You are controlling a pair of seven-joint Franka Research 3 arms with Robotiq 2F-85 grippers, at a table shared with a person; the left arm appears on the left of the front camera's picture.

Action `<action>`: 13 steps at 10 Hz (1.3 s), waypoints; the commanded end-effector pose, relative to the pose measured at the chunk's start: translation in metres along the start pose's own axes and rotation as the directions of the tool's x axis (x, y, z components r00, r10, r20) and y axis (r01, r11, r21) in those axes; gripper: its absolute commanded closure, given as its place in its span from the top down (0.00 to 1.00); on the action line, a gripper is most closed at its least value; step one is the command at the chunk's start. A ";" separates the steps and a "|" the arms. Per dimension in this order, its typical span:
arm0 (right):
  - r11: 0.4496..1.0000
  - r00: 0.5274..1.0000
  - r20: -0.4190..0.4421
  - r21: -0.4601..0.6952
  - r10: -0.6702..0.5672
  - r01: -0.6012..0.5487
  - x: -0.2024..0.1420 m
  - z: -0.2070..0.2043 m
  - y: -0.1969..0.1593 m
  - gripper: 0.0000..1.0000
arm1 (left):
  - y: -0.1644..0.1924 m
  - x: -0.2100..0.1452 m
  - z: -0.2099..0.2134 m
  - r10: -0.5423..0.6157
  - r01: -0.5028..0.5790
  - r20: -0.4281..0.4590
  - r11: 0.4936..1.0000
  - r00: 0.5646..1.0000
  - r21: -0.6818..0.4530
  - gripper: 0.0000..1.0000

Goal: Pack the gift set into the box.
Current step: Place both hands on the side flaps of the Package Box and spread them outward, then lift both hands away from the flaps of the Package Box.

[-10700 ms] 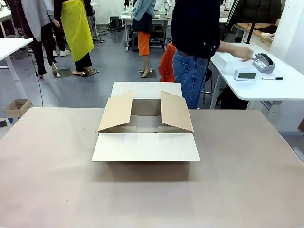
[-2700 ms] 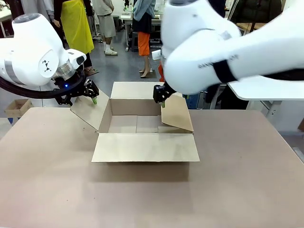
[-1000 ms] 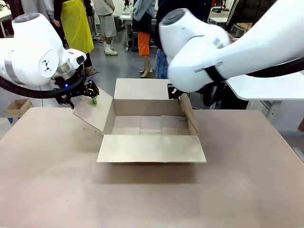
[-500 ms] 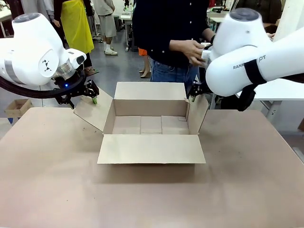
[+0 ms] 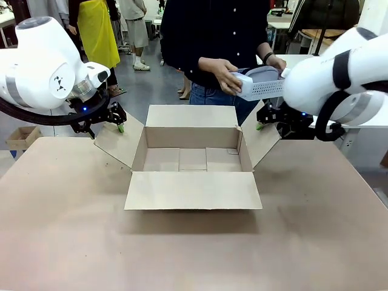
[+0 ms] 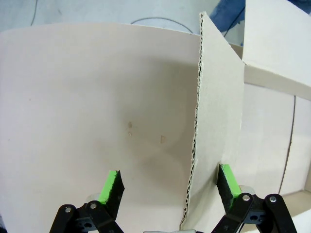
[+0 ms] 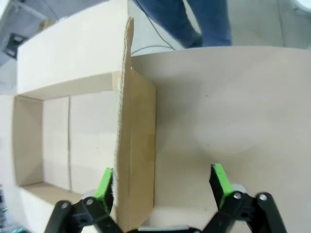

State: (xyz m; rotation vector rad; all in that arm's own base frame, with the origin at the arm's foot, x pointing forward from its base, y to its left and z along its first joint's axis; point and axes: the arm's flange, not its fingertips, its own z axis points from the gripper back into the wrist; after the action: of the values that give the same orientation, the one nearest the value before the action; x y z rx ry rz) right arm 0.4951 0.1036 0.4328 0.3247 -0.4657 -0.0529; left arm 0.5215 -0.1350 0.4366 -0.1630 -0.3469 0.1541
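Bright, even indoor light falls from overhead, with no harsh glare. In the front view the box (image 5: 193, 191) throws a soft, wide shadow onto the table (image 5: 60, 230) on the camera's side, and its inside is slightly dimmer than its flaps. The glossy white shell of the left arm (image 5: 42, 66) carries mild highlights. Near things are sharp; the far room is softer. Both wrist views bend straight lines toward their edges. The right wrist view looks a little hazy, with a faint shadow beside the upright flap (image 7: 138, 145).
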 end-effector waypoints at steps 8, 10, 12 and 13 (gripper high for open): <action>0.999 1.000 -0.007 -0.049 -0.004 0.004 0.003 -0.006 0.013 1.00 | -0.002 -0.001 0.001 0.010 -0.010 0.007 1.000 1.000 0.025 1.00; 0.999 1.000 -0.007 -0.049 -0.004 0.004 0.003 -0.006 0.013 1.00 | -0.002 -0.001 0.001 0.010 -0.010 0.007 1.000 1.000 0.025 1.00; 0.999 1.000 -0.007 -0.049 -0.004 0.004 0.003 -0.006 0.013 1.00 | -0.002 -0.001 0.001 0.010 -0.010 0.007 1.000 1.000 0.025 1.00; 0.999 1.000 -0.007 -0.049 -0.004 0.004 0.003 -0.006 0.013 1.00 | -0.002 -0.001 0.001 0.010 -0.010 0.007 1.000 1.000 0.025 1.00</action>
State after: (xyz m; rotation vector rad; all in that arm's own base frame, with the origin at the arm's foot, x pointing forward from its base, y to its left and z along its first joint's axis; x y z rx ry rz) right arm 0.4961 0.1158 0.4285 0.2856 -0.4486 -0.0533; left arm 0.5215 -0.1350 0.4367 -0.1631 -0.3467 0.1545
